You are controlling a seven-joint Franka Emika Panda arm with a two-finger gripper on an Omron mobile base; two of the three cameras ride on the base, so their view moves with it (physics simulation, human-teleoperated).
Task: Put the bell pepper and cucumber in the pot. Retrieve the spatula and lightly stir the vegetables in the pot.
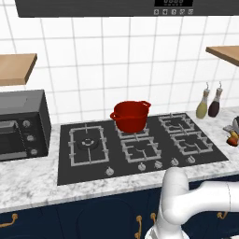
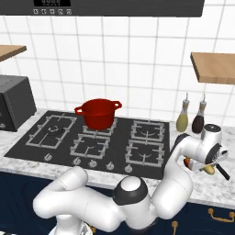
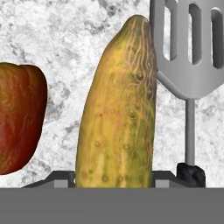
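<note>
In the hand view, a yellow-green cucumber (image 3: 116,109) lies lengthwise on the marble counter, straight under my gripper (image 3: 112,175). The gripper is closed around the cucumber's near end. One dark fingertip (image 3: 190,173) shows on each side of the cucumber, right against it. The red bell pepper (image 3: 19,118) lies to its left. The grey slotted spatula (image 3: 188,52) lies to its right, its head against the cucumber's far end. The glossy red pot (image 1: 130,114) (image 2: 97,111) stands on a rear middle burner, far left of the gripper (image 2: 209,166).
The black gas stove (image 1: 140,144) fills the counter's middle. Two bottles (image 2: 182,118) (image 2: 199,119) stand by the tiled wall just behind the vegetables. A black oven (image 1: 21,126) sits at the far left. Wooden shelves (image 2: 213,66) hang on both sides.
</note>
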